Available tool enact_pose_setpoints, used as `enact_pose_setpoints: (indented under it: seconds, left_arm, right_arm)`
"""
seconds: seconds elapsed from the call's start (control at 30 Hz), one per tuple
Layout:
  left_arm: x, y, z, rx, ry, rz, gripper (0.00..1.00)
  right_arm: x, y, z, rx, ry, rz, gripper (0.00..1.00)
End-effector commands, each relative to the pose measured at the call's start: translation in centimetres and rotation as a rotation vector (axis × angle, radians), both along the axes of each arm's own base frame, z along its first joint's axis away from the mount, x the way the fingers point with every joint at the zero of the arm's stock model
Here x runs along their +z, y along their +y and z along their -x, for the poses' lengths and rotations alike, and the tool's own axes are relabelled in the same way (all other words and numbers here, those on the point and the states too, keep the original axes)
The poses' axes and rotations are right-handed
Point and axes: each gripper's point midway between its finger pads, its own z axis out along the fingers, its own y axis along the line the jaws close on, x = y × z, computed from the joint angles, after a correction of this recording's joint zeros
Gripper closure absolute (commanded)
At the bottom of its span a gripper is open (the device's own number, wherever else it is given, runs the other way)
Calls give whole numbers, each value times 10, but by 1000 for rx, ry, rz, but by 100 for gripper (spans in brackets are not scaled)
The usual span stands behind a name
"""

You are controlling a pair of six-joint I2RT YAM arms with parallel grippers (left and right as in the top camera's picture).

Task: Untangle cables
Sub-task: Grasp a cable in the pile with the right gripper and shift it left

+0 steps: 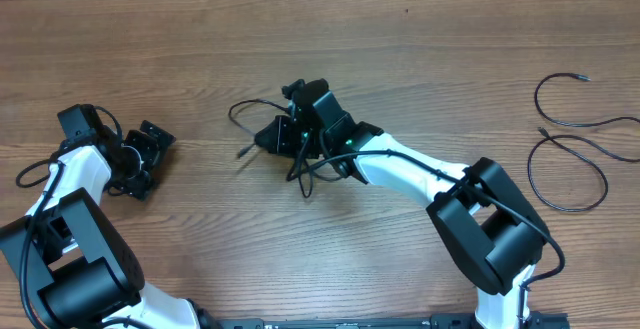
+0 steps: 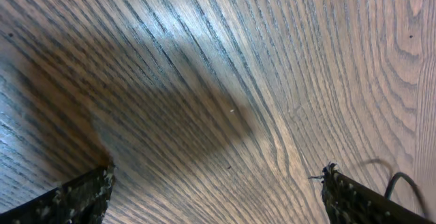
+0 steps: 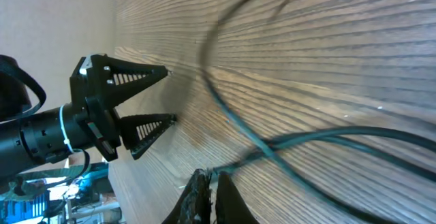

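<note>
A tangle of thin black cables [image 1: 250, 106] lies at the table's middle, under my right gripper [image 1: 272, 137]. In the right wrist view the fingers [image 3: 210, 183] are shut on one cable strand [image 3: 235, 118], which runs up and away across the wood and crosses another strand. My left gripper [image 1: 152, 161] is open and empty at the left, well apart from the tangle; it also shows in the right wrist view [image 3: 153, 98]. In the left wrist view its fingers [image 2: 216, 197] stand wide apart over bare wood.
Two separate loose cables lie at the far right: one open curve [image 1: 575, 104] and one closed loop [image 1: 565, 169] below it. A thick arm cable [image 2: 402, 180] shows at the lower right of the left wrist view. The table is wood.
</note>
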Motion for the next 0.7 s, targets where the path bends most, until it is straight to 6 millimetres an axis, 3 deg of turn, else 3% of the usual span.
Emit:
enact_pose_setpoints:
  seconds: [0.0, 0.2, 0.37, 0.67]
  left_arm:
    - [-19, 8, 15, 15, 76, -42, 1]
    - [-19, 8, 15, 15, 76, -42, 0]
    - [-19, 8, 15, 15, 76, -42, 0]
    - [-19, 8, 15, 15, 76, -42, 0]
  right_arm:
    - [-4, 6, 7, 18, -29, 24, 96]
    - [-13, -2, 4, 16, -60, 85, 96]
    - [-21, -13, -7, -13, -131, 167, 83]
    - [-44, -51, -24, -166, -157, 372, 81]
